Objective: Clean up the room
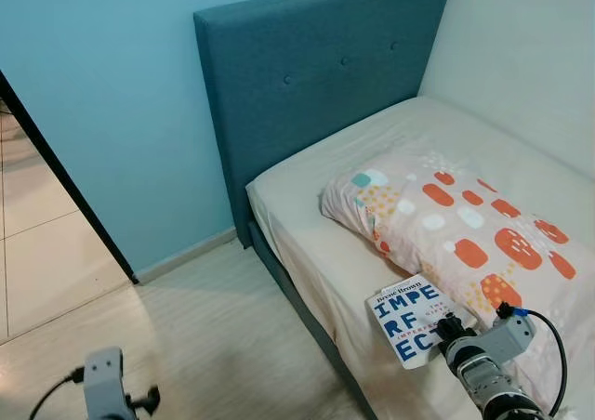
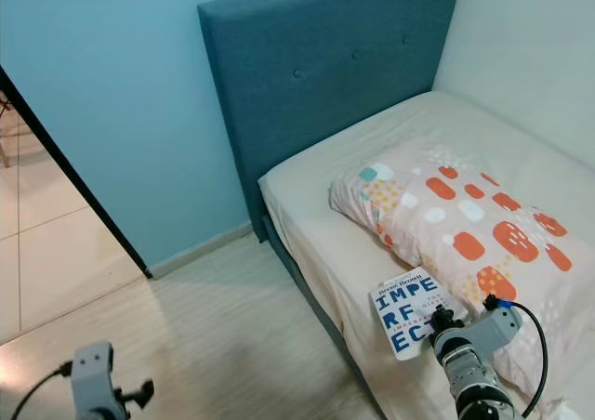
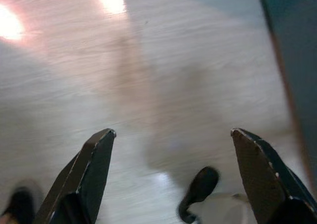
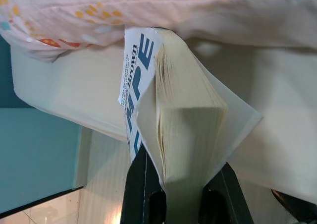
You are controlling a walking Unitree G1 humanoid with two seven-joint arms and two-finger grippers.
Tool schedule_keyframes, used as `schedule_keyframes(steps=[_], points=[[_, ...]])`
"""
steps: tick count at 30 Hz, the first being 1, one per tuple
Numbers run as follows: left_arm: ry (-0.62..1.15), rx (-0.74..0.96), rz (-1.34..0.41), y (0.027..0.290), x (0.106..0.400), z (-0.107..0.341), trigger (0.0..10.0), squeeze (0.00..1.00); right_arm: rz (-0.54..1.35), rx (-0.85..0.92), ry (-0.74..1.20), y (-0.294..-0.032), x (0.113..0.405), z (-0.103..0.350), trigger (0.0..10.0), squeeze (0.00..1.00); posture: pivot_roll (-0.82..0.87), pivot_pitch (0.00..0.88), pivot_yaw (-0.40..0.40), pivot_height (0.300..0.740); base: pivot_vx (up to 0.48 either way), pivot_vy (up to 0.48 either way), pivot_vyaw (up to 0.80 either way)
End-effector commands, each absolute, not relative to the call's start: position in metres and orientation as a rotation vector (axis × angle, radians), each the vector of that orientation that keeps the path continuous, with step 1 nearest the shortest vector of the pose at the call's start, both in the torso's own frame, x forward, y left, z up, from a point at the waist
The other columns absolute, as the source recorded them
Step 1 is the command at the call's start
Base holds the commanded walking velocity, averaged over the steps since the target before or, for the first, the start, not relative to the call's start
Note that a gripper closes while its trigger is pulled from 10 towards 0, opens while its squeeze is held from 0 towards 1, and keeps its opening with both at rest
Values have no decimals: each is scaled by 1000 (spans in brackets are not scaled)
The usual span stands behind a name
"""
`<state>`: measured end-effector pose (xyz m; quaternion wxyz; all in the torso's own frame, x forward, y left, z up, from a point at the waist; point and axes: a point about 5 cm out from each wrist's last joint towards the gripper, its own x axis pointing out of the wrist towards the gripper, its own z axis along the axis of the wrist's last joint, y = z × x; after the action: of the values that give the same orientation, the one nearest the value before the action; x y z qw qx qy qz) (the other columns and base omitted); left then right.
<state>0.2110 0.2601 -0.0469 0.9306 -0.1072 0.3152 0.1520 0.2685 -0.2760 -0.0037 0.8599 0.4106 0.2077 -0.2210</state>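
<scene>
A white paperback book (image 1: 406,318) with big blue letters hangs over the bed's near edge, beside a patterned pillow (image 1: 465,225). My right gripper (image 1: 446,332) is shut on the book's lower edge; the right wrist view shows the book (image 4: 183,135) pinched between both black fingers (image 4: 141,184), pages fanned slightly. My left gripper (image 3: 171,140) hangs low over the wooden floor on the left, open, with nothing between its fingers. The left arm (image 1: 104,383) shows at the bottom left.
The bed (image 1: 316,225) has a cream sheet and a teal padded headboard (image 1: 316,76) against a light blue wall. A dark door frame (image 1: 65,178) at left opens onto tiled floor. Light wooden floor (image 1: 204,336) lies between me and the bed.
</scene>
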Motion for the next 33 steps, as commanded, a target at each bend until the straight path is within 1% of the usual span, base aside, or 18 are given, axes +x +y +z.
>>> schedule_keyframes(steps=[1, 7, 11, 13, 16, 21, 23, 26, 31, 33], points=[[647, -256, 335, 261, 206, -50, 10000, 0, -492, 906, 452, -273, 262, -11, 10000, 0, 102, 181, -7, 655, 0, 0, 0], [621, -288, 327, 256, 208, -49, 10000, 0, -502, 942, 452, -265, 261, -15, 10000, 0, 109, 180, -10, 630, 0, 0, 0], [624, -276, 321, 255, 208, -50, 10000, 0, -512, 942, 451, -265, 261, -16, 10000, 0, 111, 182, -13, 625, 0, 0, 0], [630, -274, 336, 256, 201, -53, 10000, 0, -555, 1002, 416, -266, 255, -19, 10000, 0, 113, 185, -15, 610, 0, 0, 0], [630, -277, 340, 257, 199, -53, 10000, 0, -552, 1029, 393, -266, 254, -20, 10000, 0, 112, 188, -16, 600, 0, 0, 0], [627, -281, 342, 256, 199, -53, 10000, 0, -545, 1046, 378, -266, 254, -19, 10000, 0, 108, 190, -18, 596, 0, 0, 0], [580, -306, 336, 254, 206, -49, 10000, 0, -545, 1075, 369, -265, 255, -19, 10000, 0, 104, 193, -24, 596, 0, 0, 0], [555, -323, 337, 254, 209, -46, 10000, 0, -552, 1092, 364, -265, 255, -19, 10000, 0, 104, 192, -25, 596, 0, 0, 0], [500, -339, 323, 256, 217, -39, 10000, 0, -589, 1079, 431, -261, 259, -19, 10000, 0, 103, 200, -32, 596, 0, 0, 0], [490, -346, 327, 256, 218, -38, 10000, 0, -613, 1121, 408, -258, 267, -14, 10000, 0, 113, 205, -34, 596, 0, 0, 0]])
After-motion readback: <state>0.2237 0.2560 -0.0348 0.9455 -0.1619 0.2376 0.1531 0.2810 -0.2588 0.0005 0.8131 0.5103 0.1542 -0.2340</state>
